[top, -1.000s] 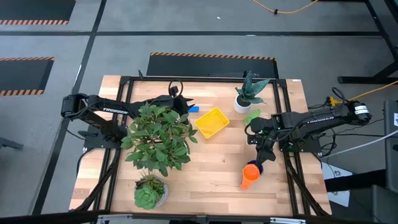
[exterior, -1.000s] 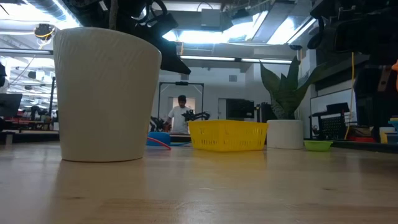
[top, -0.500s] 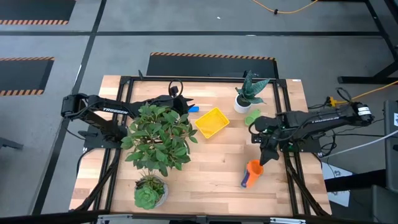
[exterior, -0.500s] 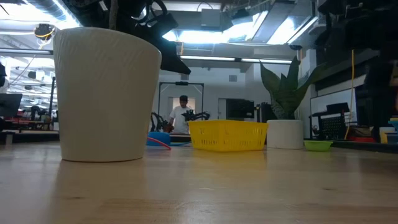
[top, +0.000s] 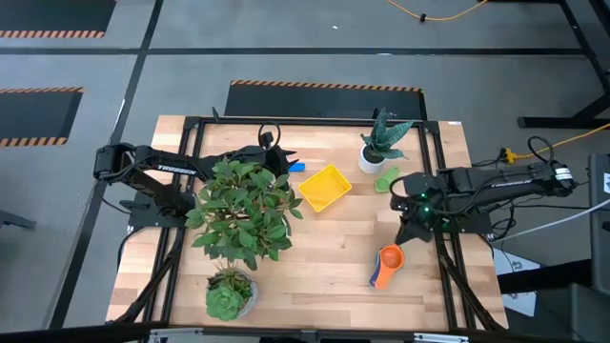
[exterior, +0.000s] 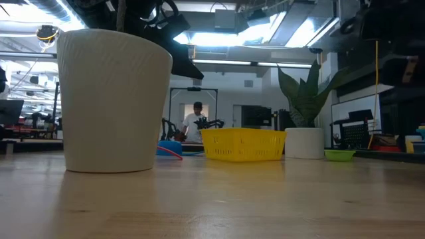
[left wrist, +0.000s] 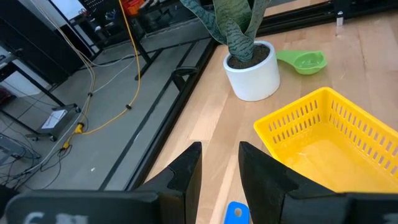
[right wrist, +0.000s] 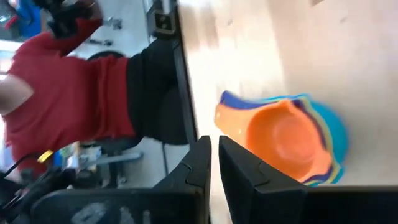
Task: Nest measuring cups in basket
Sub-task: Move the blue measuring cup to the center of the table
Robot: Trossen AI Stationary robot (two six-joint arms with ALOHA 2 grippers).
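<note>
An orange measuring cup [top: 387, 261] lies near the table's right near corner, nested with blue and yellow ones; the right wrist view shows the stack [right wrist: 287, 139] on the wood. My right gripper [top: 405, 231] hangs shut just beyond it, touching nothing [right wrist: 214, 163]. The yellow basket [top: 324, 187] stands at mid-table [left wrist: 323, 140] [exterior: 242, 144]. A green cup [top: 386, 179] [left wrist: 303, 61] lies by the snake plant. A blue cup [top: 297, 167] [left wrist: 235, 211] lies on the table left of the basket, under my open left gripper [top: 284, 158] [left wrist: 221, 165].
A big leafy plant [top: 243, 210] in a white pot [exterior: 113, 99] covers the table's left middle and part of my left arm. A small succulent [top: 229, 295] stands near the near edge, a snake plant [top: 379, 143] near the far edge. People [right wrist: 68, 93] [exterior: 197, 123] are beyond the table.
My right gripper has drawn back from the orange cup stack, rising and moving toward the far edge. The stack stays on the table near the right near corner, shifted only slightly. My left arm has kept still.
</note>
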